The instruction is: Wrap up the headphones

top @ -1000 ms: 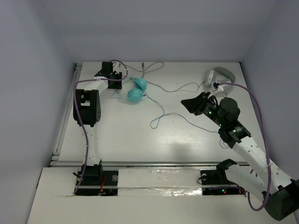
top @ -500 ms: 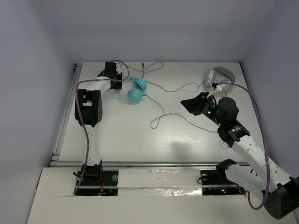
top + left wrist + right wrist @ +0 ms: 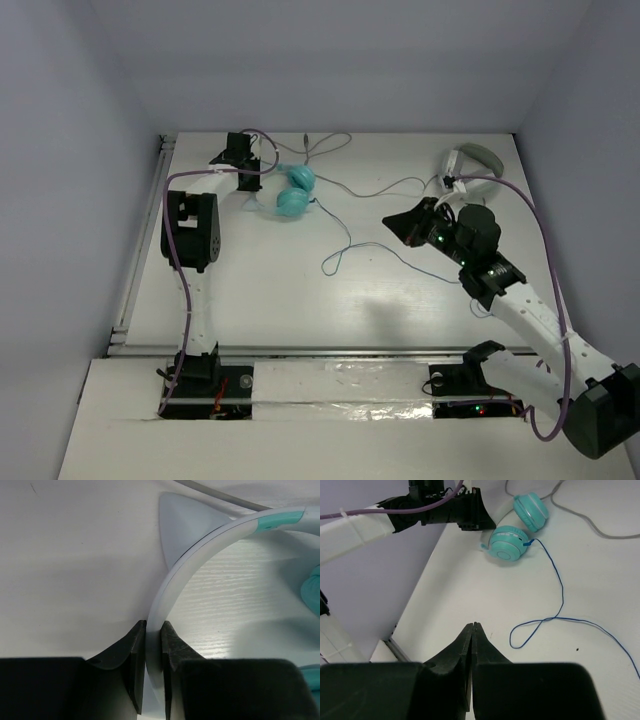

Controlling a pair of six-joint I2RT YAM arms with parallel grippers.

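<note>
The opening step is in hand: securing the headphones so the cable can be wound. They lie at the far left of the table, the two teal ear cups side by side and the pale headband arching out to the left. The left gripper is clamped on that headband – in the left wrist view the band runs straight between the two fingers, with both pads pressed against it.

The thin blue cable is not yet wrapped. It leaves the nearer ear cup, trails toward the near right across the table and makes a loose loop around the middle. The right gripper hangs above the table to the right of that loop, its fingers pressed together with nothing between them.

Next, I judge, the right gripper has to spread its fingers, drop to the cable near the loop and pinch it, then carry it around the headphones while the left hand anchors them. The strand is thin and lies flat, so the pinch needs to be low and accurate. The grey-white headphones at the far right, and their grey cable running close to the teal cups, should be left alone.
</note>
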